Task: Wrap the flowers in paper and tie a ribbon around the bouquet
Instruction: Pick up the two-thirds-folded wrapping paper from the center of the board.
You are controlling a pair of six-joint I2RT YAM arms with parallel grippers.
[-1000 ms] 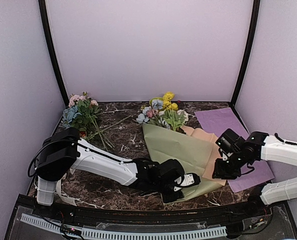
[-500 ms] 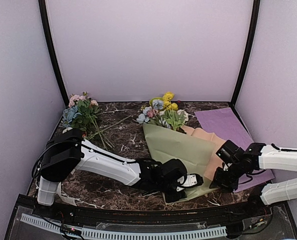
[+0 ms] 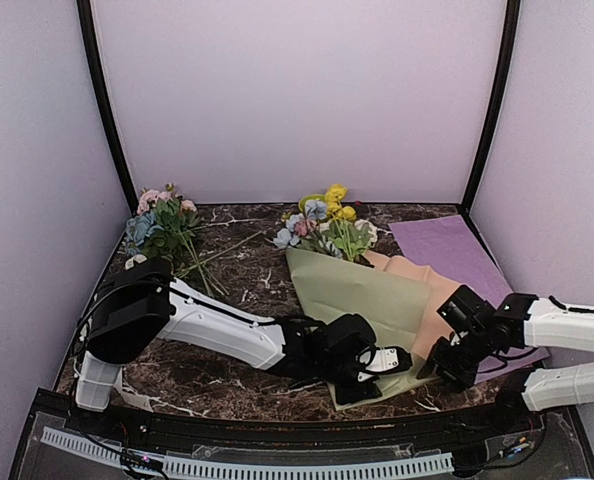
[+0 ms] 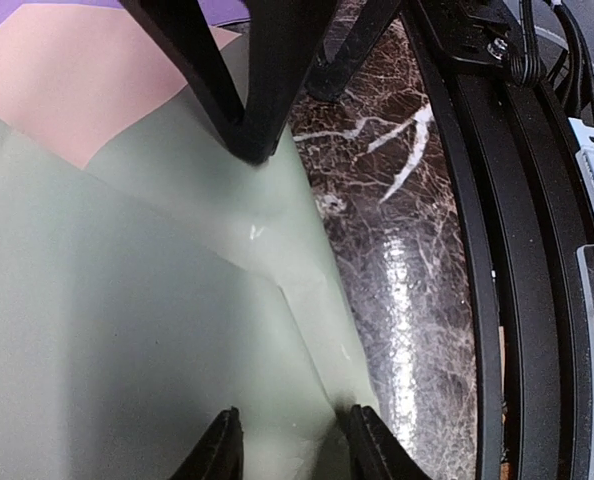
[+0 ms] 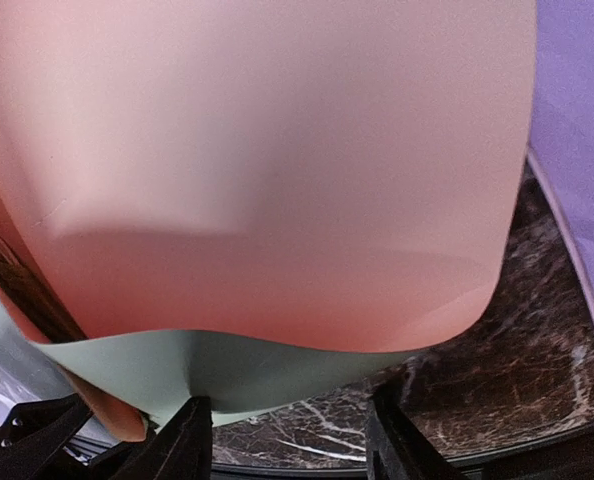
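Note:
The flowers [image 3: 327, 222] lie at the back middle, their stems under the sage-green paper [image 3: 362, 298], which rests on the peach paper [image 3: 435, 290]. Low on the green sheet's near corner is my left gripper [image 3: 372, 378]. In the left wrist view it [image 4: 295, 450] is open, fingertips apart on flat green paper [image 4: 127, 320]. My right gripper [image 3: 442, 365] is at the sheets' near right edge. In its wrist view it [image 5: 292, 440] is open below the curled-up peach [image 5: 277, 180] and green [image 5: 227, 375] edges. A cream strip, likely the ribbon [image 3: 119, 388], curls by the left arm's base.
A loose leafy cluster of pink and blue blooms [image 3: 162, 228] lies at the back left. A flat purple sheet [image 3: 447, 248] lies at the right under the peach one. The black frame rail [image 4: 537, 300] runs along the table's near edge, close to both grippers.
My right gripper has dropped toward the near edge, come in at the paper's corner and spread its jaws wider. My left gripper has slid slightly right on the green sheet.

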